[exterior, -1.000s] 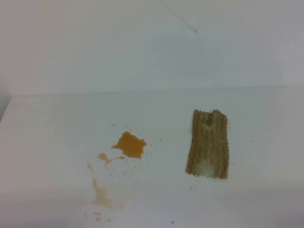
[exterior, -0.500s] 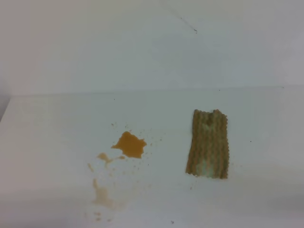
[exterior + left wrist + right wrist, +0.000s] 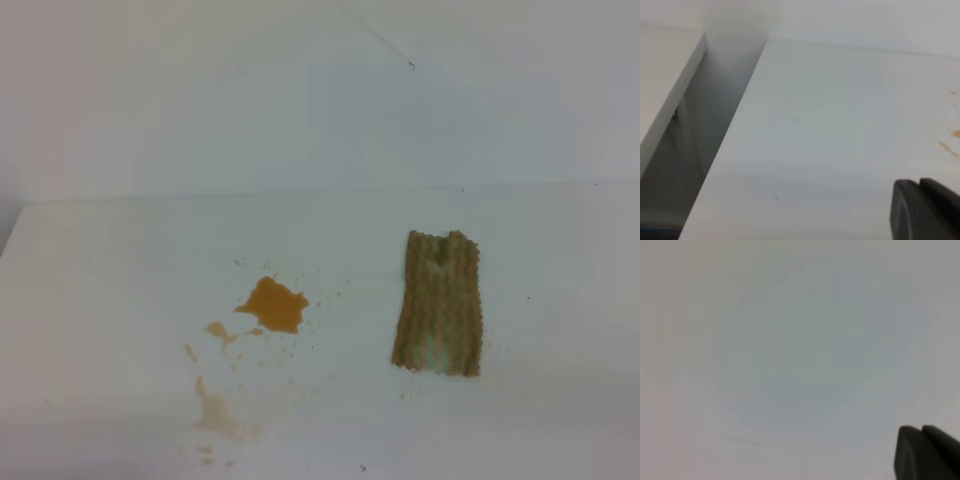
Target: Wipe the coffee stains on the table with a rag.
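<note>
The coffee stains [image 3: 272,305] are an orange-brown blotch left of centre on the white table [image 3: 120,280], with paler smears [image 3: 215,415] and small specks trailing toward the front edge. The tan ribbed rag [image 3: 438,303] lies flat to the right of the blotch, about a rag's width away. Neither gripper shows in the exterior high view. In the left wrist view my left gripper [image 3: 920,187] sits at the bottom right with its dark fingers pressed together and nothing between them. Faint stain marks [image 3: 950,147] show at the right edge. My right gripper [image 3: 921,432] is shut above bare white surface.
A white wall [image 3: 300,90] rises behind the table. In the left wrist view the table's left edge drops into a dark gap [image 3: 715,125], with another white surface [image 3: 665,85] beyond it.
</note>
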You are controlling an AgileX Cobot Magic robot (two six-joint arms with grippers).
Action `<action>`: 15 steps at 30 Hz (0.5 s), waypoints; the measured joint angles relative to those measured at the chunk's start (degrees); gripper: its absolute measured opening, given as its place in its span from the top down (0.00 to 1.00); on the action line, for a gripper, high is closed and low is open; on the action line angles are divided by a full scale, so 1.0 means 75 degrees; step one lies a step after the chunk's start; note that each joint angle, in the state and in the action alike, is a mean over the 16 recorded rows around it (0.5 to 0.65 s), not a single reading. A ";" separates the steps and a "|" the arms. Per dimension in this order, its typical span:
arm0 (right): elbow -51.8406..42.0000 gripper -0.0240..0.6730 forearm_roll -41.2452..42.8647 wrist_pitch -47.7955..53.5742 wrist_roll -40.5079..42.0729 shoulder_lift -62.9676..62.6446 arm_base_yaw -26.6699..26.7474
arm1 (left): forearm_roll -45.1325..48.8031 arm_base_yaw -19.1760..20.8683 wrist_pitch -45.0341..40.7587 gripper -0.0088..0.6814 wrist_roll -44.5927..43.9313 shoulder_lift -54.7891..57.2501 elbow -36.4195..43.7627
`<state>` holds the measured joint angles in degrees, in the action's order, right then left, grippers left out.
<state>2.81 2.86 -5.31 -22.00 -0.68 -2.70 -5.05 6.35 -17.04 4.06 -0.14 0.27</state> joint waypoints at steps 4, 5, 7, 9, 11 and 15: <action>0.0673 0.97 0.0503 0.0342 -0.0316 0.0364 0.0003 | 0.0000 0.0000 -0.0007 0.99 0.0000 0.0014 -0.0018; 0.0880 0.97 0.0631 0.0474 -0.0339 0.0511 0.0003 | 0.0000 0.0000 -0.0014 0.99 0.0000 0.0014 -0.0018; 0.1332 0.97 0.0879 0.0809 -0.0286 0.0876 0.0003 | 0.0000 0.0000 -0.0014 0.99 0.0000 0.0014 -0.0018; 0.1814 0.97 0.1092 0.1153 -0.0129 0.1329 0.0003 | 0.0000 0.0000 -0.0014 0.99 0.0000 0.0014 -0.0018; 0.2286 0.97 0.1197 0.1450 0.0068 0.1865 0.0003 | 0.0000 0.0000 -0.0021 0.99 0.0000 0.0014 -0.0036; 0.3128 0.97 0.1107 0.1808 0.0612 0.3080 0.0021 | 0.0000 0.0000 -0.0050 0.99 0.0000 0.0014 -0.0036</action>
<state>26.27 11.16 8.25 -17.41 22.42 -2.54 -5.05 6.35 -17.42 4.06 -0.04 0.00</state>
